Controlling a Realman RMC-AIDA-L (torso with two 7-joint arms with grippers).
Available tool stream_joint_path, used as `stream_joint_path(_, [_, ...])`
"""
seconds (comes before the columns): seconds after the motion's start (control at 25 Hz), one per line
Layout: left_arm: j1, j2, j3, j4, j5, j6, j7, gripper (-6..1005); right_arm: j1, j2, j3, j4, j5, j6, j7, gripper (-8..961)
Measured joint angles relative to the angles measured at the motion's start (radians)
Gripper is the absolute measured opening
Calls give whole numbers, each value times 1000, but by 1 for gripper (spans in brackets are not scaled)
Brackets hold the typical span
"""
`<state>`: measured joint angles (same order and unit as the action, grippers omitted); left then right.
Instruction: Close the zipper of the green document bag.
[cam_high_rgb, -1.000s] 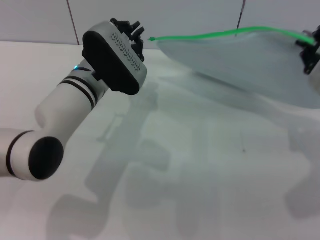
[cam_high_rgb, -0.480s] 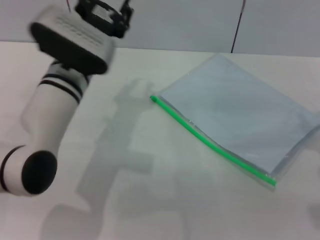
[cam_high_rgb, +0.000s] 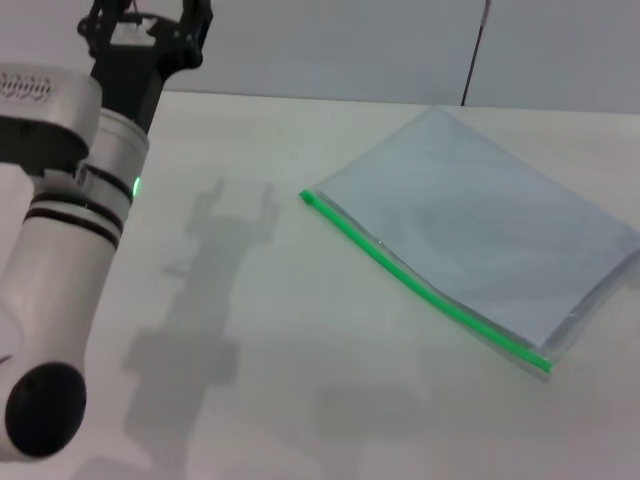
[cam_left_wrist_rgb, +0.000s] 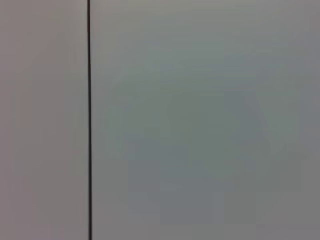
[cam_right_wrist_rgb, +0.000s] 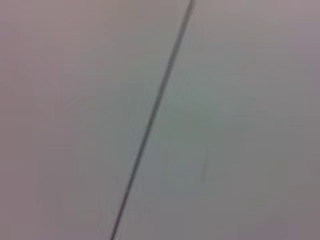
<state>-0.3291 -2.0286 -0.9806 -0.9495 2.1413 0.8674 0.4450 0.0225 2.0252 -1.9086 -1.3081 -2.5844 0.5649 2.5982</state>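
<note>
The green document bag (cam_high_rgb: 480, 235) lies flat on the white table at the right in the head view, a pale blue-grey pouch set at a slant. Its zipper (cam_high_rgb: 420, 283) is a bright green strip along the long edge nearest me, running from a green end near the table's middle down to the right. My left gripper (cam_high_rgb: 148, 28) is raised at the far left, well away from the bag, its black fingers spread and empty. The right gripper is out of view. Both wrist views show only a plain wall with a dark seam.
The white table (cam_high_rgb: 280, 380) spreads out in front of and left of the bag. A grey panelled wall (cam_high_rgb: 340, 50) stands behind the table's far edge. My left arm (cam_high_rgb: 70, 220) fills the left side of the head view.
A second ago both grippers held the bag up by its green edge. It now lies flat on the table, the left gripper has swung up and left, and the right gripper has left the view.
</note>
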Motion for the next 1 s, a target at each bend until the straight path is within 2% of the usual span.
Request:
stream_joint_path(0.16, [32, -3, 8, 0, 1, 7, 6, 650, 63, -1, -82, 211, 119, 240, 0, 549])
stream_joint_path(0.32, [42, -6, 10, 25, -9, 8, 32, 648, 134, 1, -172, 356, 289, 376, -1, 546])
stream_joint_path(0.52, [42, -8, 16, 53, -12, 9, 36, 645, 164, -1, -256, 376, 418, 391, -17, 544])
stream_joint_path(0.8, [43, -8, 17, 78, -12, 13, 36, 644, 165, -2, -280, 372, 429, 387, -18, 545])
stream_joint_path(1.0, [68, -6, 19, 79, -12, 50, 36, 644, 166, -1, -293, 373, 430, 384, -16, 543])
